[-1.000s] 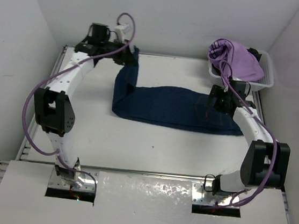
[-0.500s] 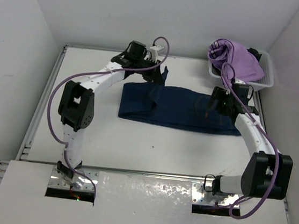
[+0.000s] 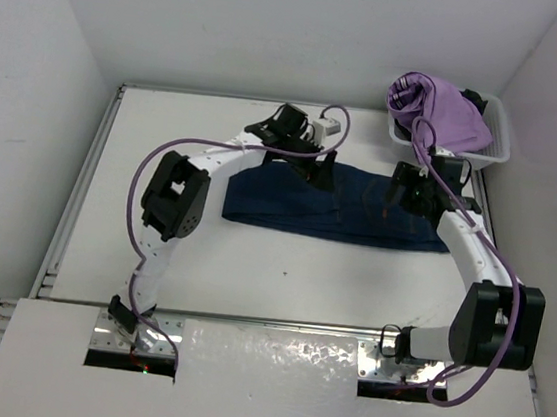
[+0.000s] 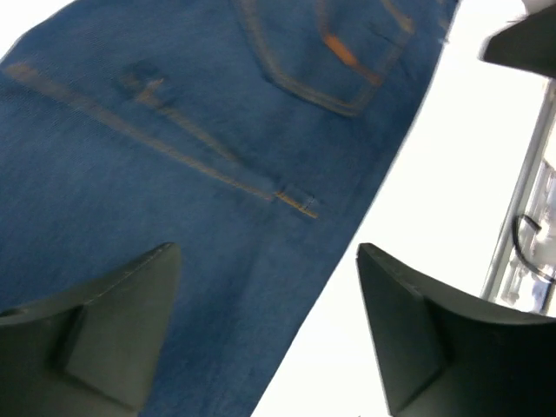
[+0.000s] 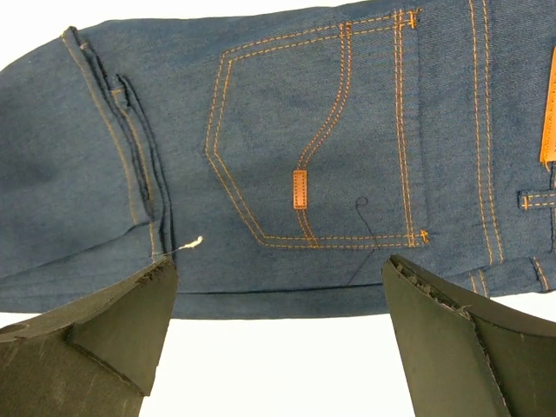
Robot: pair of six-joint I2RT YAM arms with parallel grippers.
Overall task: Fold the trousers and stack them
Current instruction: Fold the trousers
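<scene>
Since my left jaws and right jaws both gape empty above the trousers [image 3: 289, 208], I'd align fold edges before gripping.

Trousers [image 3: 378, 220]: one pair, dark denim, lying under both sets of jaws.
Lilac garment [image 3: 441, 108]: one, beyond the right jaws.
White basket [image 3: 500, 145]: one, holding that garment.
Grippers: two, left gripper [image 4: 268, 256] and right gripper [image 5: 280, 263].
Purple cables [image 3: 138, 188]: two, one per arm.
Table [image 3: 252, 266]: one.
</scene>
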